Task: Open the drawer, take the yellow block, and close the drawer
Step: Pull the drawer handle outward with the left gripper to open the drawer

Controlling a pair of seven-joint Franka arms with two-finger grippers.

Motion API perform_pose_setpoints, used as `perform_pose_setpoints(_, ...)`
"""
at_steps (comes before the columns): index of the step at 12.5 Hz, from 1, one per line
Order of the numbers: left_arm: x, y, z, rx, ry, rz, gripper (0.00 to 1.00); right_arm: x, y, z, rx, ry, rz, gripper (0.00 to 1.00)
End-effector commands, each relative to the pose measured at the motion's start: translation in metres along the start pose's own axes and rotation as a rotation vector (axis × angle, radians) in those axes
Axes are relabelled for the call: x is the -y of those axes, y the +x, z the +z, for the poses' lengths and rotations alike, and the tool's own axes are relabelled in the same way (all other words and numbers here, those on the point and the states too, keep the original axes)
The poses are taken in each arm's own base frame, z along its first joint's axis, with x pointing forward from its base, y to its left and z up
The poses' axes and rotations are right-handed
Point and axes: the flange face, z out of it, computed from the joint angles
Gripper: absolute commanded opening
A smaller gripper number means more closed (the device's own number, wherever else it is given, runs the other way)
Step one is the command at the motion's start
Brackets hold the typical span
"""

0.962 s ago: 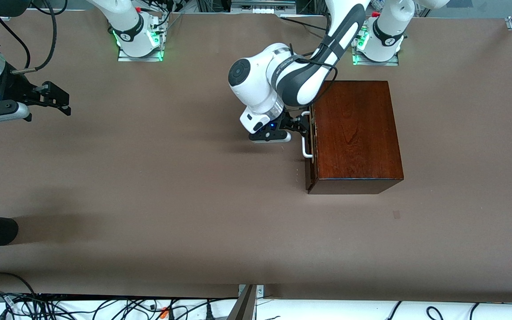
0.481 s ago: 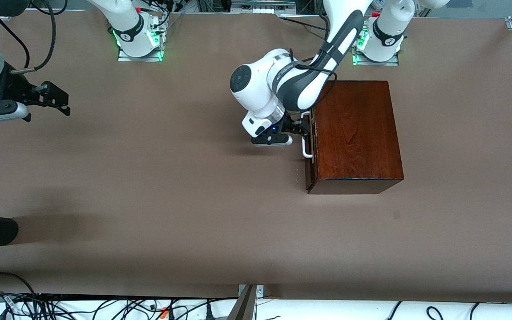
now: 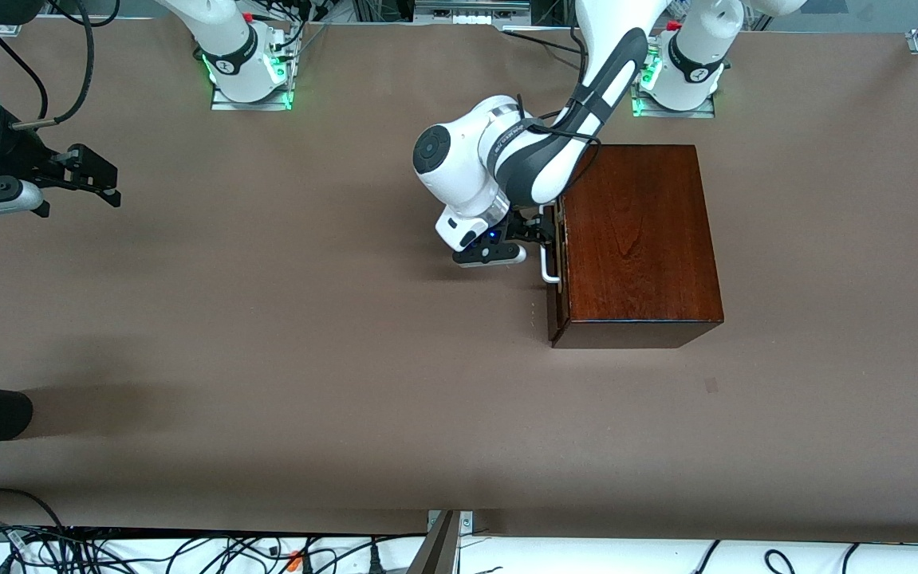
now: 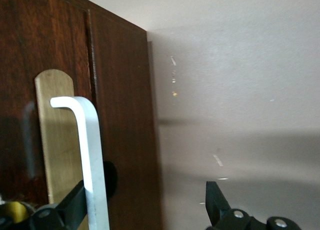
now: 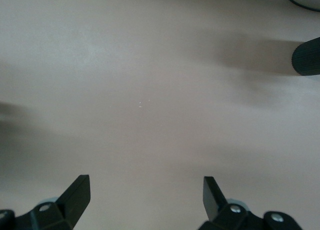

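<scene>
Drawer point(image 3: 555, 263) shut, flush in the wooden box point(image 3: 634, 239); yellow block not visible, presumably inside.

Left gripper point(image 4: 145, 210) level with the drawer front, spread wide, gripping nothing. One finger point(image 4: 70, 207) sits tucked under the white handle point(image 4: 92, 160) against its brass plate point(image 4: 55, 140); the other stands clear over bare table point(image 3: 267, 335). Placement suggests lining up to pinch the bar for a pull.

Right gripper point(image 5: 145, 197) waits over the table's right-arm end, fingers wide apart, empty.

Drawer point(image 3: 554, 263) interior hidden; white handle point(image 4: 90, 160) cut off at frame edge.
</scene>
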Motion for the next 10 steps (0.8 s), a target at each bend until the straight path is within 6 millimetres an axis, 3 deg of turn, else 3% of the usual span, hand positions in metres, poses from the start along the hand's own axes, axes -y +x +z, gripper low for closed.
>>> perform_pose_setpoints(1,-0.022,-0.009,-0.017,0.026,-0.120,-0.059,1.00,0.001,0.009,0.002,0.001,-0.012,-0.008,1.00)
perform_pose_setpoints(4,-0.036,-0.012,-0.030,0.073,-0.266,-0.096,1.00,0.013,0.029,-0.001,-0.083,-0.022,-0.016,1.00)
perform_pose_setpoints(10,-0.068,-0.035,-0.054,0.125,-0.429,-0.117,1.00,0.009,0.029,0.002,-0.074,-0.019,-0.009,1.00)
